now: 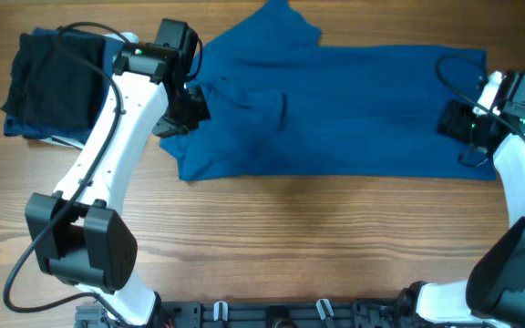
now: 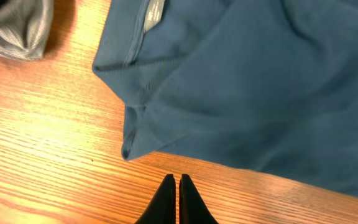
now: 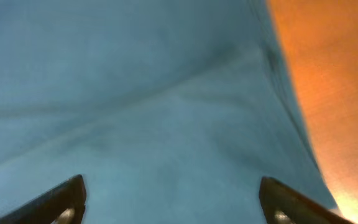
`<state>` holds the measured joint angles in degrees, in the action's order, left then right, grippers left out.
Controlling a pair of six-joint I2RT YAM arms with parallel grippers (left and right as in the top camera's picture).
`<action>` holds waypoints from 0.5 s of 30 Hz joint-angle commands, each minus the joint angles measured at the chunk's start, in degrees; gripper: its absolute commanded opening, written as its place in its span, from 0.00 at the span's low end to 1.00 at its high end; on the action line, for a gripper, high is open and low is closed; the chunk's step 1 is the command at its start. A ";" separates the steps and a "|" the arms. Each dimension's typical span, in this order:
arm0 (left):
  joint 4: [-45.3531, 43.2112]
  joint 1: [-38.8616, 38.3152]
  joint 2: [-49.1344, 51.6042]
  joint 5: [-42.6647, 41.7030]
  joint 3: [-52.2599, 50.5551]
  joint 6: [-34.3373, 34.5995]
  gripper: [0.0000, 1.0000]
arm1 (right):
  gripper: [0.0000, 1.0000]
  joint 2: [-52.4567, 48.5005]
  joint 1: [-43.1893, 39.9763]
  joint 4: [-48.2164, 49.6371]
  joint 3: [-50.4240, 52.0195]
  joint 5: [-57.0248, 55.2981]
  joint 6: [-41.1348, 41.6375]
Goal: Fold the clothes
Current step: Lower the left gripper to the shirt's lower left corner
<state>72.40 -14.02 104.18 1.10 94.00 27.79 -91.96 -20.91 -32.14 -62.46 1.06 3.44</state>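
The clothes, a medium-blue polo shirt [image 1: 335,109], lie spread across the middle of the table, collar end to the left. In the left wrist view the collar and its label [image 2: 152,14] show at the top. My left gripper [image 2: 176,182] is shut and empty, over bare wood just off the shirt's collar-end edge [image 2: 129,149]. From overhead, that left gripper [image 1: 173,126] sits at the shirt's left end. My right gripper [image 3: 173,186] stands open over the shirt's right end [image 3: 166,93], fabric under both fingers [image 3: 73,190]. Overhead, the right gripper [image 1: 454,123] is above the right hem.
A stack of folded garments with a black one on top [image 1: 48,82] lies at the far left; a pale-grey piece [image 2: 20,28] of it shows in the left wrist view. Bare wooden table [image 1: 290,237] runs along the front.
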 commanded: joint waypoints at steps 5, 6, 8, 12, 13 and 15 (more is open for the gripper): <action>-11.17 0.04 0.94 -1.31 -11.28 0.98 0.04 | 0.34 -13.46 -0.72 -1.05 0.31 -4.85 -1.18; -12.90 0.04 0.94 -1.31 -12.94 0.98 0.04 | 0.26 -14.86 -1.27 -0.48 0.31 -4.87 -1.57; -15.15 0.04 0.94 -1.31 -15.10 0.96 0.04 | 0.18 -15.45 -2.91 0.07 0.31 -4.83 -1.75; -21.73 0.04 0.94 -1.29 -20.72 0.96 0.04 | 0.16 -15.45 -8.46 1.38 0.33 3.61 -2.01; -23.19 0.04 0.96 -1.27 -21.86 0.96 0.04 | 0.16 -15.54 -9.35 2.21 0.33 5.68 -2.51; -27.98 0.04 0.96 -1.27 -25.27 0.96 0.04 | 0.15 -15.87 -10.51 3.02 0.33 7.15 -3.30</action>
<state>48.10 -14.02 104.79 0.08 72.31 28.05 -106.52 -30.26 -29.74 -62.30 3.92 1.61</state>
